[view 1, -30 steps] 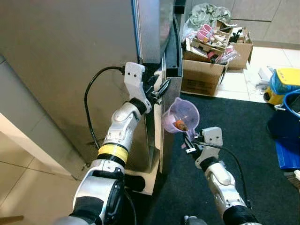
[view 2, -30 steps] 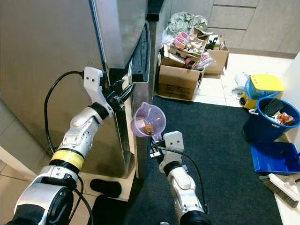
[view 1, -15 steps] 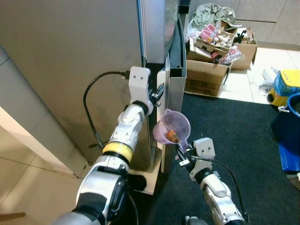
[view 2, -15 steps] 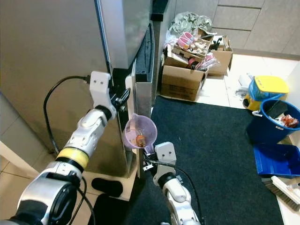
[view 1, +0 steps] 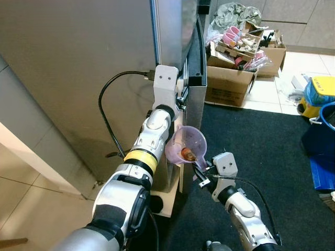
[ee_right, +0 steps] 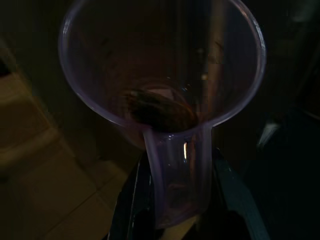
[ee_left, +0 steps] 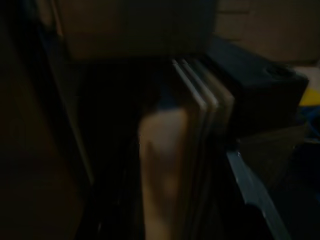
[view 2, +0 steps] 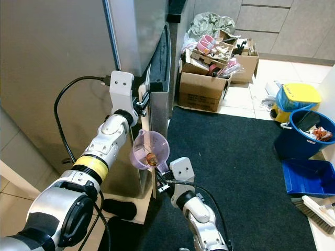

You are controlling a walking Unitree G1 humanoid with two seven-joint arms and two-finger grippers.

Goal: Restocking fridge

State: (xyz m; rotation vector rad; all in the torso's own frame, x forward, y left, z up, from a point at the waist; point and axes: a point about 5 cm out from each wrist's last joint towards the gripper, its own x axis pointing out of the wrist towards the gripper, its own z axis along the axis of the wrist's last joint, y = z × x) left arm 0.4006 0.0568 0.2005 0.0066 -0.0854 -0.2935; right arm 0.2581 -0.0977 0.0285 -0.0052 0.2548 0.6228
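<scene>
One light purple plastic cup (view 1: pixel 187 148) with an orange-brown morsel (view 1: pixel 187 152) inside sits clamped by its handle in your right gripper (view 1: pixel 203 170), just beside the fridge door (view 1: pixel 192 78). Keep it upright; thin plastic flexes. Left gripper (view 1: pixel 180 102) reaches the door edge, fingers unreadable.

The left arm (view 1: pixel 149 149) is silver with rounded, glossy segments, a yellow band (view 1: pixel 137 158) with a black ring below it around the forearm, and a black shoulder joint. Its wrist carries a flat white camera mount (view 1: pixel 166 85) with two small dark screw holes; a black cable (view 1: pixel 107 112) loops from the mount's top back down along the arm. The right arm (view 2: pixel 201 217) is slimmer, silver, with a black ring joint, a small white camera block (view 2: pixel 178 170), and a thin black cable arching beside it.
</scene>
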